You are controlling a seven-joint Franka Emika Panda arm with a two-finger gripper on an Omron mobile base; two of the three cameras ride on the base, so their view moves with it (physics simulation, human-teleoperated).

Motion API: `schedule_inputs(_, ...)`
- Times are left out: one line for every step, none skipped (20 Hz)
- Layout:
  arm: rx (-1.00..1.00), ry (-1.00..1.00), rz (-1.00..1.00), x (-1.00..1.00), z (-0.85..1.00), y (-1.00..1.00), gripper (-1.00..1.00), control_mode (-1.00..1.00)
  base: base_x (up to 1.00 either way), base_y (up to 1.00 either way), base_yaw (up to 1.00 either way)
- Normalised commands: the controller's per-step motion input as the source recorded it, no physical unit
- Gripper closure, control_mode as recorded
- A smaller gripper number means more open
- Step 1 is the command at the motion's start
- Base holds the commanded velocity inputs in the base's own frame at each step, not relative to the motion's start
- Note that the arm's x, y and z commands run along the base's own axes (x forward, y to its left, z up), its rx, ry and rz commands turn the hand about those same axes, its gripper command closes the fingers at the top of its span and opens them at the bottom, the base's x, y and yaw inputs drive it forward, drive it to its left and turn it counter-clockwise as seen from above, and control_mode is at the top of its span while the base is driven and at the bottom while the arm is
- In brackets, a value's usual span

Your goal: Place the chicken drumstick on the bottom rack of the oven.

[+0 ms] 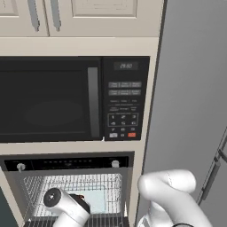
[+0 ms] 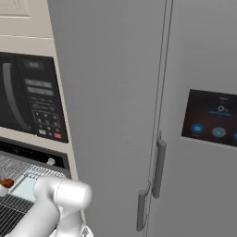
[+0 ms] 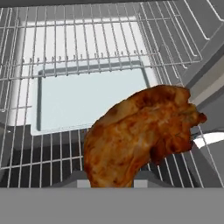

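A: Where is the chicken drumstick (image 3: 140, 135) sitting?

B: It is hanging at the pincer (image 3: 109, 181), in front of the open oven (image 1: 71, 186). The fingertips are showing on either side of the meat, but I cannot tell whether they are clamping it.

A: What is lying inside the cavity?

B: A pale tray (image 3: 87, 100) is resting toward the back, under an upper wire shelf (image 3: 87, 43). The bottom rack (image 3: 43, 162) is spreading out just below the drumstick, near its front edge.

A: And around the oven?

B: A black microwave (image 1: 71, 99) is sitting above the control strip (image 1: 66, 163), cream cabinets (image 1: 80, 17) are above that, and a grey fridge (image 2: 152, 115) is standing to the right.

A: The arm?

B: It is bending low, with the wrist (image 1: 66, 206) reaching into the oven mouth.
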Motion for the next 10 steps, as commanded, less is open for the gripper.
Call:
schedule_inputs(-0.15,0.0,0.06,0.24,-0.89,0.0,1.0,-1.0,0.0,0.0,0.0)
schedule_inputs(-0.09,0.0,0.03,0.26,-0.66,0.0,1.0,-1.0,0.0,0.0,0.0)
schedule_inputs(-0.05,0.03,0.0,0.3,-0.61,0.04,1.0,-1.0,0.0,0.0,0.0)
schedule_inputs(0.0,0.01,0.0,0.28,-0.36,0.0,1.0,-1.0,0.0,0.0,0.0)
schedule_inputs(0.0,0.0,0.0,0.24,-0.4,0.0,1.0,-1.0,0.0,0.0,0.0)
schedule_inputs(0.0,-0.01,0.0,0.26,-0.29,0.03,1.0,-1.0,0.0,0.0,0.0)
schedule_inputs(0.0,0.0,0.0,0.29,-0.26,0.0,1.0,-1.0,0.0,0.0,0.0)
schedule_inputs(0.0,0.0,0.0,0.36,-0.21,0.0,1.0,-1.0,0.0,0.0,0.0)
schedule_inputs(0.0,0.0,0.0,0.42,-0.29,0.0,1.0,-1.0,0.0,0.0,0.0)
schedule_inputs(0.0,0.0,0.0,0.45,-0.46,0.08,1.0,-1.0,0.0,0.0,0.0)
